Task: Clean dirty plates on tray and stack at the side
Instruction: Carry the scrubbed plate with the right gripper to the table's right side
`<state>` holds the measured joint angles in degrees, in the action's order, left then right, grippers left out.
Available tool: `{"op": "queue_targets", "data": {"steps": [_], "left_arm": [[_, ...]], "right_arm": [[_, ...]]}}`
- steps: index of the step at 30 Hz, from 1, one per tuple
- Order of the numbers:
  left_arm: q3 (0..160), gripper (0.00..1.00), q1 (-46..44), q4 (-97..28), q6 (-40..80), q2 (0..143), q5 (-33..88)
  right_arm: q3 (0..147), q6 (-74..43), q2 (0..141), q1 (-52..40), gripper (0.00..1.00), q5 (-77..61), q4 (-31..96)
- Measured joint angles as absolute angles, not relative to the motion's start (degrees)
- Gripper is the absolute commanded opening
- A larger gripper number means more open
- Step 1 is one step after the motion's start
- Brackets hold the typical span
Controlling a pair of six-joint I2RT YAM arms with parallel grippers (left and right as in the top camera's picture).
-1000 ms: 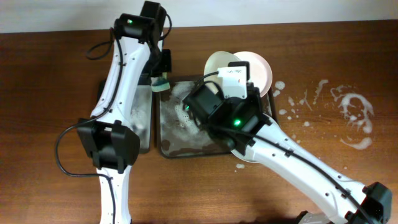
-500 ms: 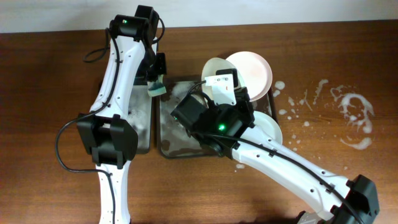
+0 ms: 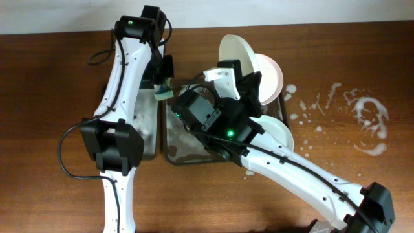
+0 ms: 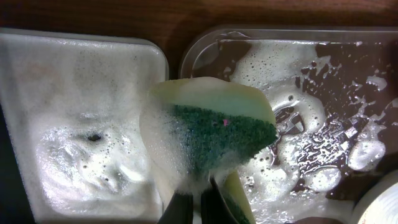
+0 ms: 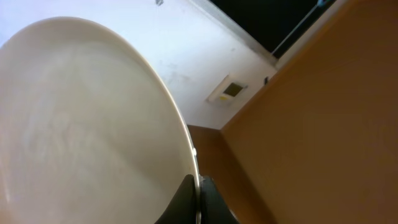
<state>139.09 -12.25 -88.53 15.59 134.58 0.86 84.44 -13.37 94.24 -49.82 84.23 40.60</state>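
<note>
My right gripper [image 3: 244,72] is shut on the rim of a white plate [image 3: 234,52] and holds it lifted and tilted on edge above the far side of the soapy dark tray [image 3: 185,153]. In the right wrist view the plate [image 5: 81,124] fills the left half, with the fingers [image 5: 198,194] pinching its rim. A second plate [image 3: 270,76] lies behind it at the tray's far right corner. A third plate [image 3: 278,133] lies at the tray's right side, partly under my right arm. My left gripper [image 3: 164,84] is shut on a foamy green-and-yellow sponge [image 4: 211,130] above the tray's [image 4: 323,74] far left corner.
A narrower tray [image 4: 81,124] full of white foam stands just left of the large tray. Foam splashes [image 3: 365,120] lie on the wooden table at the right. A plate's rim [image 4: 380,205] shows at the bottom right of the left wrist view.
My right gripper has lifted the plate off the tray and tipped it up on edge, moving back. The left arm with the sponge has barely moved.
</note>
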Motion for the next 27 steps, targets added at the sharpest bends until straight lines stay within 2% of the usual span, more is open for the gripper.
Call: {"op": "queue_targets", "data": {"steps": [5, 27], "left_arm": [[139.09, 0.01, -12.25, -88.53, 15.59, 134.58, 0.89], [139.09, 0.01, -12.25, -88.55, 15.62, 134.58, 0.86]], "right_arm": [[84.44, -5.98, 94.24, -49.84, 0.04, 85.47, 38.7], [84.44, -4.45, 94.24, -49.84, 0.04, 85.69, 38.7]]}}
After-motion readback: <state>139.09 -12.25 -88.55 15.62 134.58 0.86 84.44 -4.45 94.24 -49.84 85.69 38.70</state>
